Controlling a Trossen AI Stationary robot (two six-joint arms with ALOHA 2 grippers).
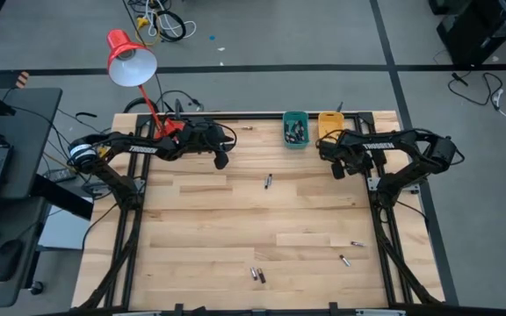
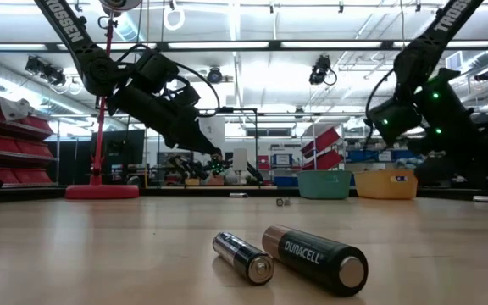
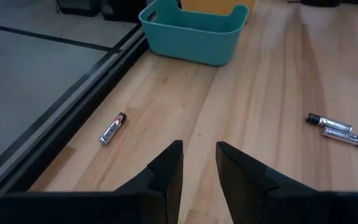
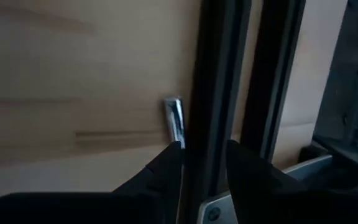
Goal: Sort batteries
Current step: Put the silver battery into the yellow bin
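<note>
Several batteries lie apart on the wooden table: a pair (image 1: pixel 268 181) near the middle, one (image 1: pixel 247 127) by the far edge, two (image 1: pixel 350 252) near the right side, and a pair (image 1: pixel 256 274) by the near edge, large in the low view (image 2: pixel 316 257). My left gripper (image 1: pixel 222 160) hovers open over the far left part; its wrist view shows open fingers (image 3: pixel 197 165), the single battery (image 3: pixel 112 128) and the pair (image 3: pixel 337 127). My right gripper (image 1: pixel 336 167) hangs open in front of the yellow bin; beyond its fingers (image 4: pixel 204 165) a silvery battery (image 4: pixel 175 121) lies beside a dark rail.
A teal bin (image 1: pixel 295 129) holding several batteries and a yellow bin (image 1: pixel 329 123) stand side by side at the far edge. A red desk lamp (image 1: pixel 130 57) rises at the far left corner. Black rails frame the table (image 1: pixel 191 228). Bare wood lies between the scattered batteries.
</note>
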